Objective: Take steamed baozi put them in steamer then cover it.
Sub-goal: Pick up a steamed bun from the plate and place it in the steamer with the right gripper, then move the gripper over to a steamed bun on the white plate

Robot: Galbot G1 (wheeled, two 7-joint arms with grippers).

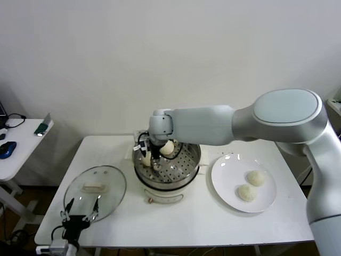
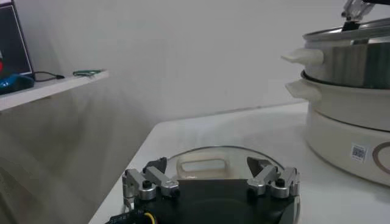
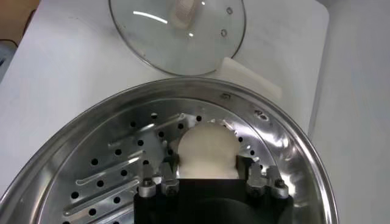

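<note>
The steamer (image 1: 184,172) stands at mid-table. One baozi (image 1: 168,148) lies at the back of its perforated tray. My right gripper (image 1: 151,156) reaches into the pot's left side and is opening around a second baozi (image 1: 145,159). In the right wrist view this baozi (image 3: 207,149) sits between the opening fingers (image 3: 256,167), at or just above the tray (image 3: 116,167). Two more baozi (image 1: 256,177) (image 1: 245,192) lie on the white plate (image 1: 226,176). The glass cover (image 1: 96,191) lies flat on the table's left. My left gripper (image 1: 80,216) is open at its near edge; in the left wrist view it (image 2: 207,176) faces the cover's handle (image 2: 198,164).
A side table (image 1: 18,154) with a blue mouse (image 1: 6,150) stands at far left. The steamer (image 2: 347,122) rises to one side of the left wrist view. The cover (image 3: 177,33) shows beyond the pot rim in the right wrist view.
</note>
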